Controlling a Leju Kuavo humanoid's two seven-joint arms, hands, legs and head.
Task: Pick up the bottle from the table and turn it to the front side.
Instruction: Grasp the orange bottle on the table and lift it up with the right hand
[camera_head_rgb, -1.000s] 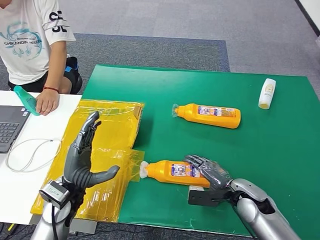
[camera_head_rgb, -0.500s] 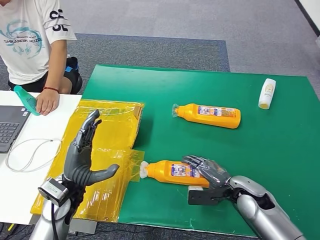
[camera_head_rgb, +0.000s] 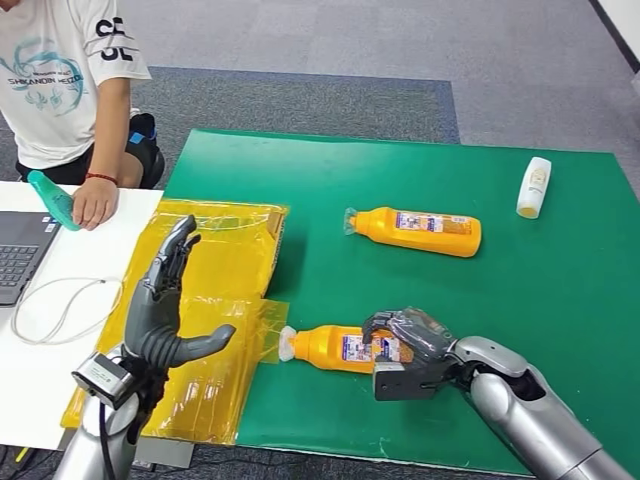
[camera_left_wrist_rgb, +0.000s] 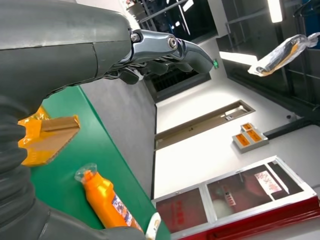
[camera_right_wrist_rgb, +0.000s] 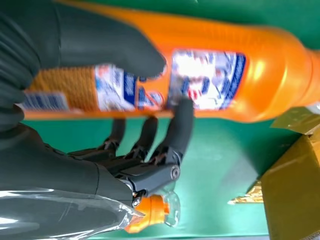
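Observation:
An orange bottle (camera_head_rgb: 332, 347) with a blue and white label lies on its side on the green mat (camera_head_rgb: 528, 290), its clear cap pointing left. My right hand (camera_head_rgb: 407, 340) grips its base end. In the right wrist view the thumb lies over the bottle (camera_right_wrist_rgb: 226, 75) and the fingers (camera_right_wrist_rgb: 181, 125) curl against its other side. My left hand (camera_head_rgb: 162, 300) is raised with fingers spread above the yellow plastic package (camera_head_rgb: 226, 250), holding nothing; it also appears in the left wrist view (camera_left_wrist_rgb: 75, 50).
A second orange bottle (camera_head_rgb: 416, 231) lies farther back on the mat, and a small white bottle (camera_head_rgb: 533, 186) at the back right. A person (camera_head_rgb: 60, 80) sits at the far left, one hand on a teal object (camera_head_rgb: 53, 200) beside a laptop (camera_head_rgb: 19, 255) and a white cable (camera_head_rgb: 60, 310).
My right hand's fingers have curled down from lying flat over the near bottle's base to closing around it. The bottle has shifted slightly. The left hand has barely moved.

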